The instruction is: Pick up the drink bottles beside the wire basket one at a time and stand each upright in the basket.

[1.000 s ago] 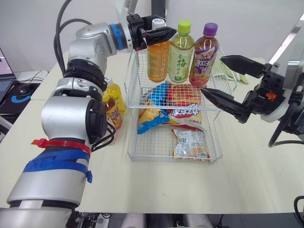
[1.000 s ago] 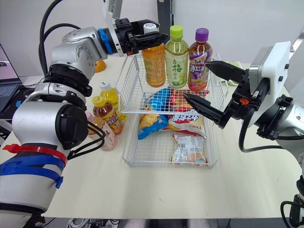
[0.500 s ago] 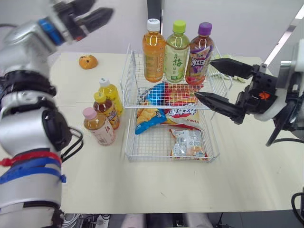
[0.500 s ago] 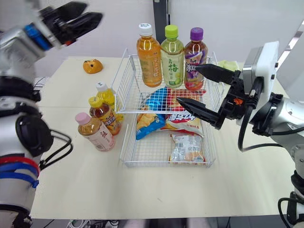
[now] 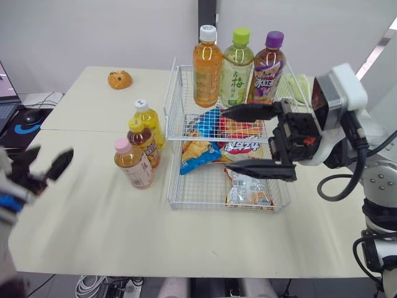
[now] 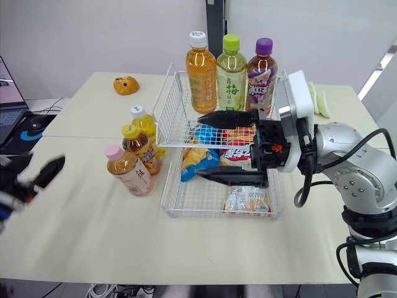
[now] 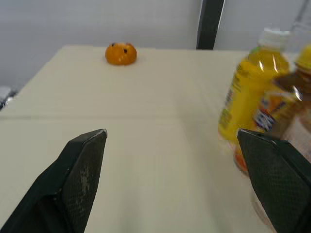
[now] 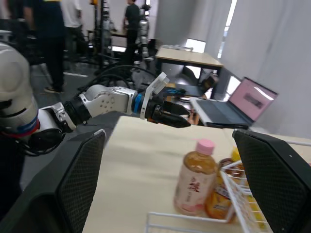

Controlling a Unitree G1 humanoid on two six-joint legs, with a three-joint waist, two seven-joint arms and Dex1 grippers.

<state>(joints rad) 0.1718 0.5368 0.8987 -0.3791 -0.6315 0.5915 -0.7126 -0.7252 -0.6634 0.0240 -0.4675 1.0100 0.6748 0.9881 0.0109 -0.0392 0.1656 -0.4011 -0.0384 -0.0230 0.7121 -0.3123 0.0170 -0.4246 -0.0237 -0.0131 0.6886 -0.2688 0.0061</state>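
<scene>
My left gripper is spread wide and holds nothing. It hangs low over the front left edge of the table. My right gripper is also wide apart and empty. It sits over the wire basket, above the snack packets.

Three bottles wait in a tight cluster against the basket's left side. The pink-capped bottle is nearest the front, the amber bottle is behind it, and the yellow bottle is just beside the wire. All three stand upright, long axes vertical. They lie between my left gripper and the basket, with bare table in between. My right gripper would have to cross the basket wall to reach them. I judge the left arm better placed, taking the pink-capped bottle from its open side.
</scene>
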